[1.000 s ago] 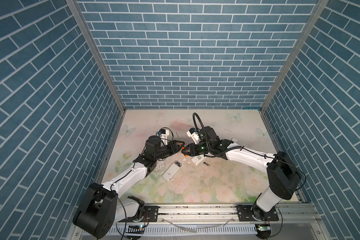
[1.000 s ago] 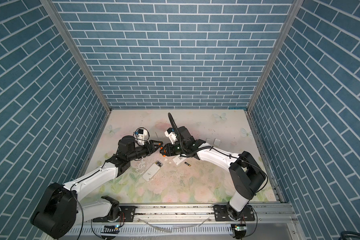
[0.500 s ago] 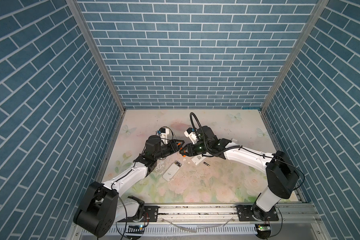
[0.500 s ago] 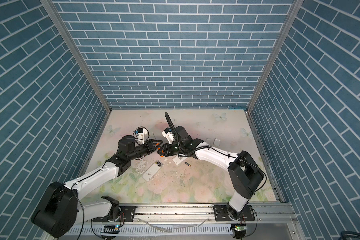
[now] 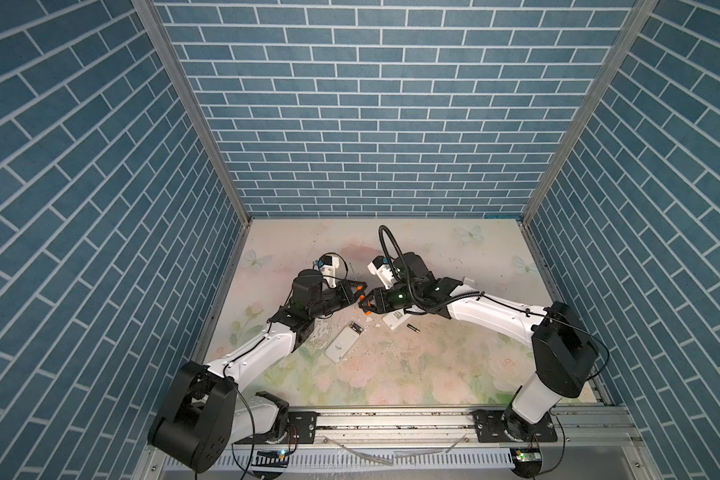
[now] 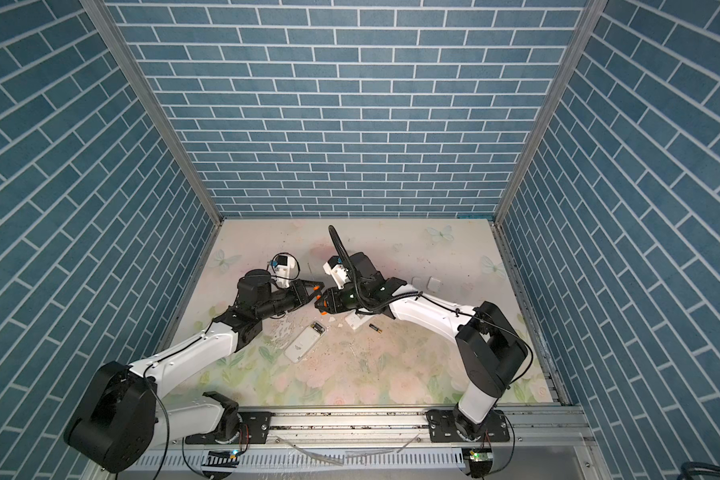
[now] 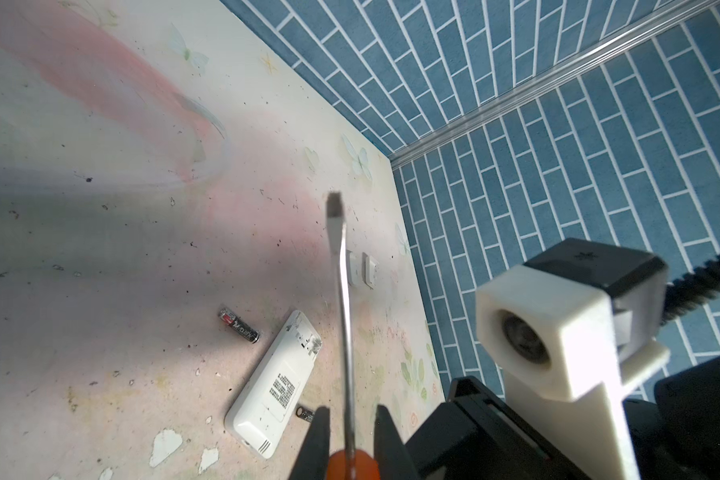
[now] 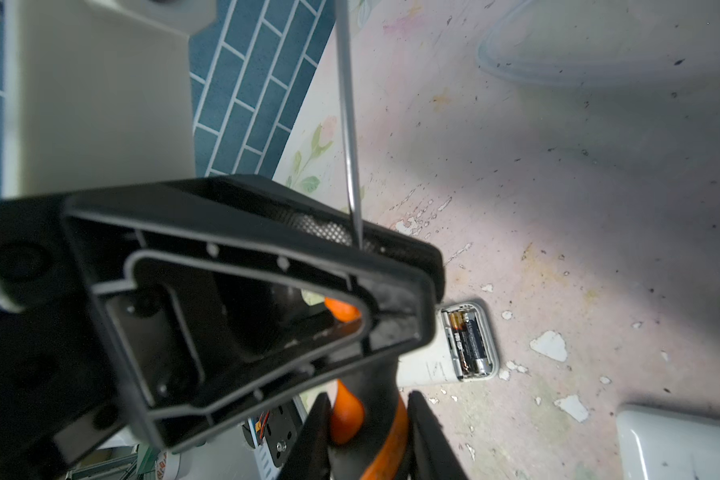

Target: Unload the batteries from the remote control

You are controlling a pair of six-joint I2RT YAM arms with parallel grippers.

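So both arms meet over the middle of the surface, and both have hold of the same screwdriver (image 7: 344,291). The left hand (image 7: 352,411) is pressed together on it right where the metal shaft comes out of the orange handle. The right hand (image 8: 368,399) pinches the orange-and-black handle lower down. The shaft points toward the far wall, with its flat tip up in the air touching nothing.

Just on the near side of the two hands lies a white remote (image 5: 344,343), back side up and at a slant. Its cover is off at the far end, and the right wrist view shows the batteries (image 8: 470,340) sitting in that open compartment, dark with a gold band.

A second remote (image 7: 275,384) lies to the right of it, label up and partly under the right arm in both top views. A loose battery (image 5: 412,328) lies flat on the surface just right of that one, apart from it. Two little white covers (image 6: 433,284) lie side by side further right and toward the far wall.
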